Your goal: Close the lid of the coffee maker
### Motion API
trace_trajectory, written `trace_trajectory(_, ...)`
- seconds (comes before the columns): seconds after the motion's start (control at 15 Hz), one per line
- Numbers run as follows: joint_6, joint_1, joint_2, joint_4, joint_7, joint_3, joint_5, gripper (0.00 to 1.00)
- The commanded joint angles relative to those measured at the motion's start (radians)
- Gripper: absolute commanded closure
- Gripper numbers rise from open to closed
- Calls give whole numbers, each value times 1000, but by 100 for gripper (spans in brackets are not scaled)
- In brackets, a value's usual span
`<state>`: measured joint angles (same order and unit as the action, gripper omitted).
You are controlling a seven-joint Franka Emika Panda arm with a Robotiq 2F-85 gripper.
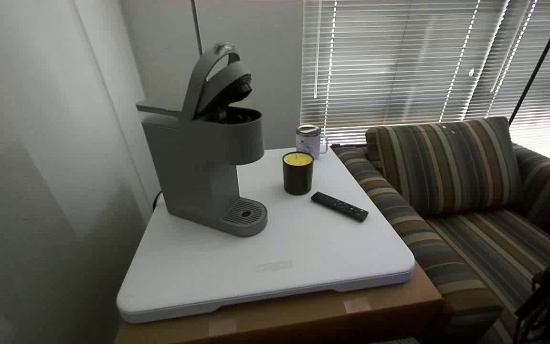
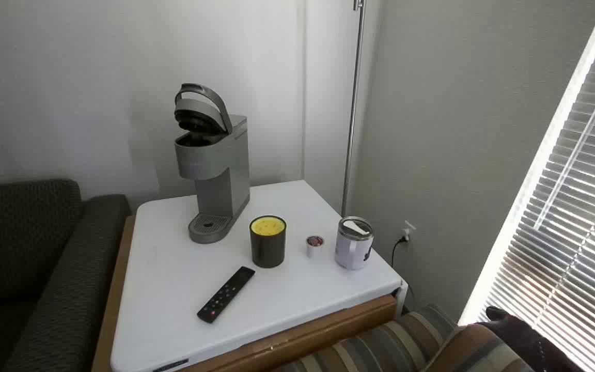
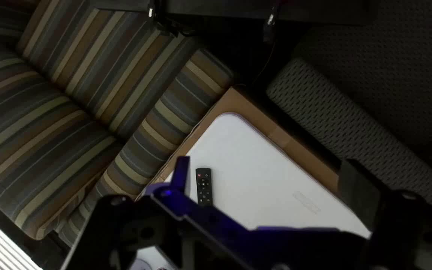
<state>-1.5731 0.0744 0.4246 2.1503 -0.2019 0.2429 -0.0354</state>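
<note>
Along the wall-side edge of the table (image 1: 194,272) stands the coffee maker (image 1: 198,162), its lid (image 1: 225,79) raised. I have the fingers (image 3: 358,197) spread apart, gripping nothing. I judge this the approach, closing not yet begun; next I should bring them to that edge, over the lid, and press it down until it seats.
</note>
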Motion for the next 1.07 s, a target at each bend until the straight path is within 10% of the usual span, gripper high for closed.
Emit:
trace_trajectory(0.0, 3, 20, -4, -3, -7, -16, -6, 0)
trace_trajectory(1.0, 4, 21, -385, -363, 86, -58, -34, 0)
